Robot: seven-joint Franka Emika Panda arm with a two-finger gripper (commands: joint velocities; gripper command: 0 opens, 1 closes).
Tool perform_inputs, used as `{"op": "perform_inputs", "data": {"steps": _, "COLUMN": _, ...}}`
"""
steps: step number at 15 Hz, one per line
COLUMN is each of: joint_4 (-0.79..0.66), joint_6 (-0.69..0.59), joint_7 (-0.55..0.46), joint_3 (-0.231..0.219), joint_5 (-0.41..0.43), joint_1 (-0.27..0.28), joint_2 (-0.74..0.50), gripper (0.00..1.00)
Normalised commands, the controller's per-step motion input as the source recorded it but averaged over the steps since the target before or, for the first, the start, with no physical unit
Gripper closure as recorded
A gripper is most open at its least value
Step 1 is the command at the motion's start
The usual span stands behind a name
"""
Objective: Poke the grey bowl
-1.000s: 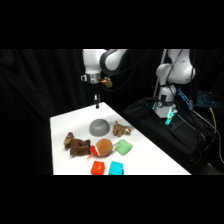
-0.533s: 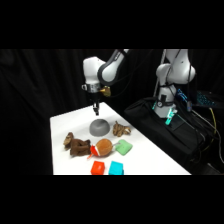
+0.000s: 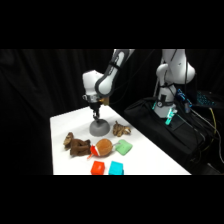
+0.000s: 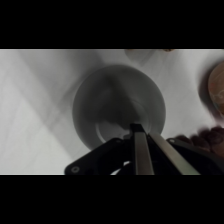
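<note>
The hand (image 3: 96,116) hangs directly over the bowl (image 3: 99,128), fingers (image 4: 140,150) pressed together and holding nothing, the tip at or just above the dome's top; whether it already touches I cannot tell. In the wrist view the bowl (image 4: 119,107) fills the middle, straight ahead of the fingers, so the poke looks like a short straight drop. The bowl is round, so no axis matters. In the side view a brown toy (image 3: 120,129) sits just beside it at 3 o'clock and the ball (image 3: 103,147) near at 6 o'clock; 9 and 12 o'clock are bare tabletop (image 3: 65,124), the far edge close behind
</note>
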Motion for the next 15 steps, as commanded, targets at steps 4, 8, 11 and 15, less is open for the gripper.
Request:
{"op": "perform_inputs", "data": {"steps": 4, "joint_4": 0.12, "joint_6": 0.08, "joint_7": -0.11, "joint_3": 0.097, "joint_5": 0.086, "joint_1": -0.110, "joint_2": 0.13, "gripper": 1.00}}
{"op": "perform_inputs", "data": {"steps": 8, "joint_4": -0.15, "joint_6": -0.05, "joint_7": -0.04, "joint_3": 0.010, "joint_5": -0.049, "joint_1": -0.031, "joint_2": -0.26, "gripper": 1.00}}
{"op": "perform_inputs", "data": {"steps": 11, "joint_4": -0.41, "joint_6": -0.20, "joint_7": -0.01, "joint_3": -0.054, "joint_5": -0.148, "joint_1": 0.029, "joint_2": -0.66, "gripper": 0.99}}
{"op": "perform_inputs", "data": {"steps": 15, "joint_4": -0.32, "joint_6": -0.30, "joint_7": 0.04, "joint_3": -0.085, "joint_5": -0.174, "joint_1": 0.043, "joint_2": -0.67, "gripper": 0.98}}
